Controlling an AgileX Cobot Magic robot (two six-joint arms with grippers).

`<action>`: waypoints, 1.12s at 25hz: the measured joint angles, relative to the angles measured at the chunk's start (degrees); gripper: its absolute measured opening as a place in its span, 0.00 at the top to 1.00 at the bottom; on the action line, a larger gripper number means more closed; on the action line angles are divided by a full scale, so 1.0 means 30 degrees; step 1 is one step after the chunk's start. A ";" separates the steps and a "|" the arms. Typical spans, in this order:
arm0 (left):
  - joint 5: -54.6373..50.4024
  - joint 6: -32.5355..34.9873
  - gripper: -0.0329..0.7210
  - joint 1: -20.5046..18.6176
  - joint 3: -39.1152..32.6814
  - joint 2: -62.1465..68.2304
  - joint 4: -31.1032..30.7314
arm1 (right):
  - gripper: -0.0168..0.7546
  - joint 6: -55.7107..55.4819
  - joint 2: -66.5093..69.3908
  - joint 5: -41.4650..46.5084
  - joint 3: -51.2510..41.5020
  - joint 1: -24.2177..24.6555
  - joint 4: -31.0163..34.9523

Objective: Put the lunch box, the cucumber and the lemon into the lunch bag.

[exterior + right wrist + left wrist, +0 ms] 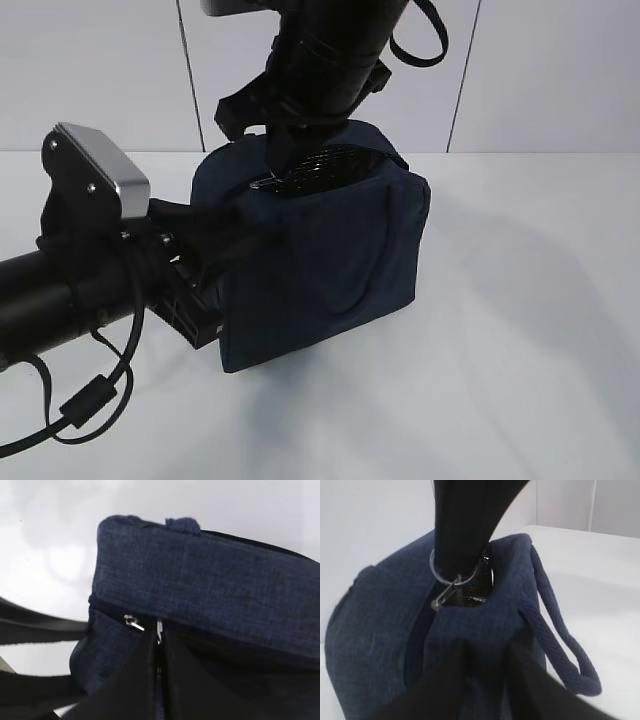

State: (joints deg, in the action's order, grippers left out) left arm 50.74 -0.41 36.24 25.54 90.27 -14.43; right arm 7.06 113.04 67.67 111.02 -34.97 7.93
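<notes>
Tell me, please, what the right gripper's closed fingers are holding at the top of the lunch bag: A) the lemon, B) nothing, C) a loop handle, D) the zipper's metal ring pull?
D: in the left wrist view the right gripper stands pinched at the ring pull atop the lunch bag.

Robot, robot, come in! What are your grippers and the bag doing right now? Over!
Right gripper shut on the zipper ring atop the lunch bag. Left gripper at the bag's side, jaws apart. Food items not in sight.

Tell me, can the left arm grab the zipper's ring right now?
Probably not. The right gripper comes down through the metal ring pull and covers it, and the left gripper sits low against the lunch bag.
</notes>
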 joint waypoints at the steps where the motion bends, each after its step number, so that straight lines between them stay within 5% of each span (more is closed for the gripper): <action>1: 0.0084 0.0000 0.57 0.0000 0.0000 0.0000 0.0000 | 0.95 0.0031 0.0000 0.0000 0.0000 0.0000 0.0032; 6: 0.0046 -0.0560 0.35 0.0000 0.0000 -0.0819 0.0065 | 0.95 0.0099 0.0000 0.0000 0.0000 0.0000 0.0041; 13: -0.4153 -0.0981 0.32 -0.0303 0.0000 -0.3848 0.2270 | 0.95 0.0190 0.0000 0.0105 0.0000 0.0000 0.0083; 19: -0.6841 -0.1681 0.33 -0.2420 0.0000 -0.5081 0.2768 | 0.95 0.0190 0.0000 0.0301 0.0000 0.0000 0.0118; 28: -0.8671 -0.6770 0.40 -0.3660 0.0328 -0.5091 -0.2232 | 0.95 0.0190 0.0000 0.0375 0.0000 0.0000 0.0218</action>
State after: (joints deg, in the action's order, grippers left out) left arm 24.72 -20.72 25.26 26.52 74.99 -21.13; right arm 7.62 113.04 68.79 111.02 -34.97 8.59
